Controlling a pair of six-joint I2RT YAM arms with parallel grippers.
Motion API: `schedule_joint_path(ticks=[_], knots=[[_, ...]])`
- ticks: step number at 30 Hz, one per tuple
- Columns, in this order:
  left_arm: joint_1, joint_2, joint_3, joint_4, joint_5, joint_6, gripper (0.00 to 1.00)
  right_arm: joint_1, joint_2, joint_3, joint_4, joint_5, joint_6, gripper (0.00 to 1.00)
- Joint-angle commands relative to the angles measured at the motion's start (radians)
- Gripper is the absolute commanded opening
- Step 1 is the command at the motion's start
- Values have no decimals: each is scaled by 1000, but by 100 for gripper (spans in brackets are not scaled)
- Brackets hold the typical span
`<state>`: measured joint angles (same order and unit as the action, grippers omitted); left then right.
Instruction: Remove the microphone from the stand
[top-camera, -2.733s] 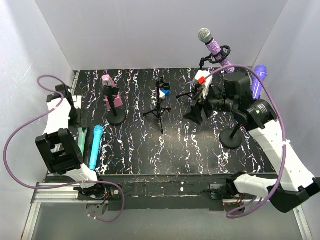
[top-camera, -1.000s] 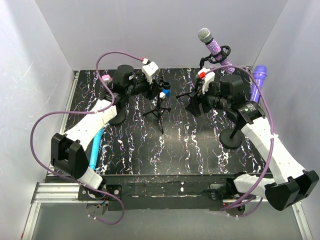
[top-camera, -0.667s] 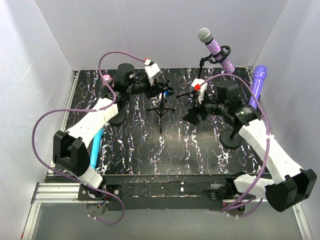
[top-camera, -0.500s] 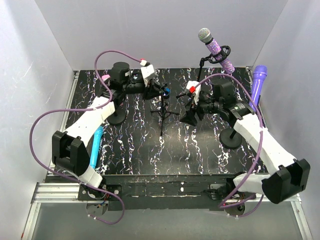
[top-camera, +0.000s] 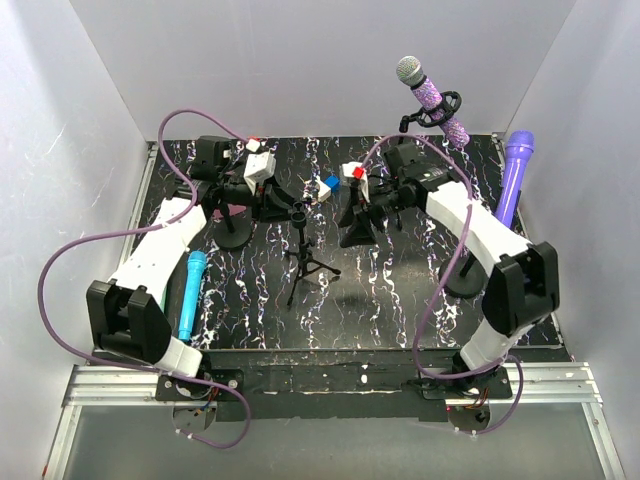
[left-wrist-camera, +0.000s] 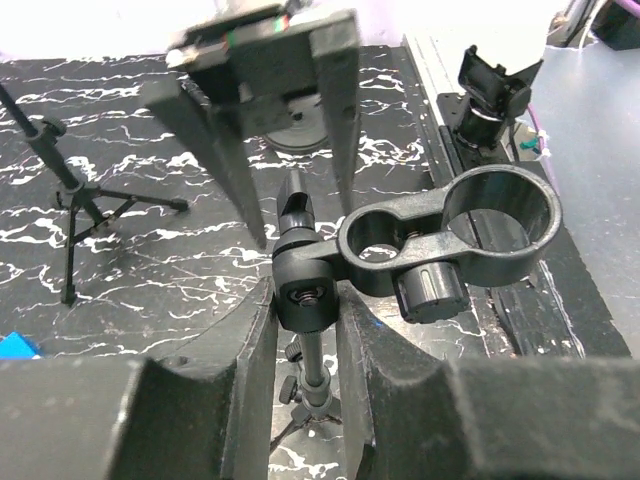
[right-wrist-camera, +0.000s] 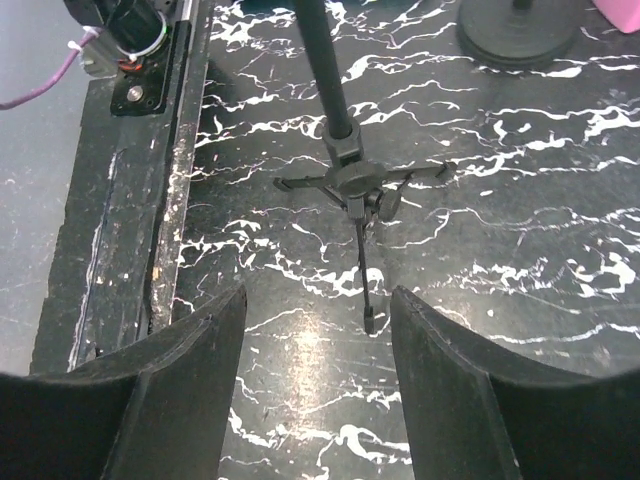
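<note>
A small black tripod stand (top-camera: 300, 262) is at mid-table, and its ring clip (left-wrist-camera: 470, 215) is empty. My left gripper (top-camera: 297, 212) is shut on the swivel joint at the stand's top (left-wrist-camera: 303, 290). My right gripper (top-camera: 352, 228) hangs just right of that, open with nothing between its fingers (right-wrist-camera: 180, 400). Below it, the right wrist view shows the tripod's legs (right-wrist-camera: 350, 180). A glittery purple microphone (top-camera: 428, 92) sits tilted in the clip of a tall stand at the back right, away from both grippers.
A plain purple microphone (top-camera: 515, 165) stands at the right wall above a round base (top-camera: 460, 280). A blue microphone (top-camera: 190, 290) lies front left. Another round base (top-camera: 232, 238) sits under my left arm. A small blue-and-white object (top-camera: 325, 187) lies behind the tripod.
My left arm swung in from the left, shut on the tripod stand's top and drew it forward and left. My right gripper followed leftward and narrowed a little.
</note>
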<state>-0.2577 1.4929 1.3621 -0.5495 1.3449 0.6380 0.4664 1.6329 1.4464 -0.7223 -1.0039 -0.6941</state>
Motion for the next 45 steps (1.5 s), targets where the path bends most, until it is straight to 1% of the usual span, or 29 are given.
schedule_joint_path(ticks=[1,5,6,8,10,14,16,18,19,21,23,25,27,29,33,34,36,37,38,39,40,42,43,45], knots=[[-5,-71,11,-38,97,92,0,37,74,89,-53,-88,-101,65],[-3,-83,-7,-66,89,146,0,69,148,120,35,-105,-10,64],[-5,-89,-11,-102,85,202,0,77,160,127,47,-110,14,64],[-5,-95,-11,-180,63,313,0,87,191,152,34,-124,22,64],[-5,-86,-6,-233,54,368,0,101,225,176,-17,-113,-25,65],[-6,-43,57,-430,48,570,0,107,243,172,-11,-91,-36,62],[-8,-1,106,-570,37,699,0,107,249,172,-3,-88,-36,62],[-8,36,152,-721,22,825,0,106,255,174,11,-87,-25,58],[-8,53,173,-789,17,910,0,109,260,175,14,-87,-22,54],[-8,90,209,-893,7,1009,0,107,266,183,14,-90,-21,51],[-8,112,235,-952,2,1058,0,109,271,187,12,-90,-13,51],[-8,118,239,-958,0,1062,0,110,275,193,0,-90,-12,51],[-8,109,230,-934,-3,1040,0,113,278,195,-14,-90,-15,46],[-9,95,206,-870,-9,978,0,115,277,195,-19,-91,-13,37],[-9,61,172,-732,-4,823,0,117,252,169,3,-53,-15,11],[-8,52,161,-678,2,748,0,117,231,139,38,-38,-15,6],[-8,35,137,-565,14,598,0,117,155,41,154,-7,-19,1],[-8,26,124,-517,22,513,0,117,115,-19,270,10,-21,1],[-8,17,106,-463,31,464,0,118,69,-90,328,25,-18,1],[-8,3,88,-416,33,415,0,120,35,-153,447,37,-21,1],[-8,-5,71,-387,36,396,0,123,9,-188,502,48,-25,1],[-8,-25,49,-366,36,396,0,123,1,-199,518,54,-25,1],[-8,-31,42,-363,33,400,0,123,14,-178,505,53,7,8],[-9,-40,38,-375,27,434,0,109,59,-102,408,35,34,28]])
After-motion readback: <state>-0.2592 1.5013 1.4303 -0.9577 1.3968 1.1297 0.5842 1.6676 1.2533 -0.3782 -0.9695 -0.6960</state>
